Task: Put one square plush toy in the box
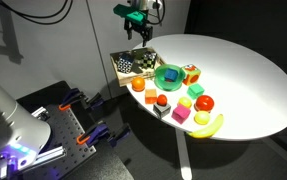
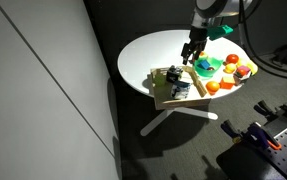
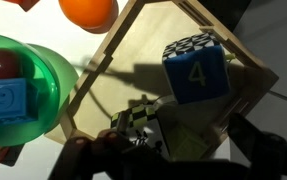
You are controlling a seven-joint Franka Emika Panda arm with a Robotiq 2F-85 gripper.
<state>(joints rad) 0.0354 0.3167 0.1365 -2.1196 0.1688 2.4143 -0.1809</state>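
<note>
The box is a shallow tan tray at the table's edge, seen in both exterior views. In the wrist view a square plush toy lies in its far corner, black-and-white checkered on one side, with a blue face marked 4. A second checkered cube with yellow-green tints lies in the box just below my fingers. My gripper hangs above the box. Its fingers are spread wide and hold nothing.
A green bowl next to the box holds a blue cube and a red item. An orange ball, an orange-red cube, a banana and other toy fruits lie beyond the box. The table's edge runs beside the box.
</note>
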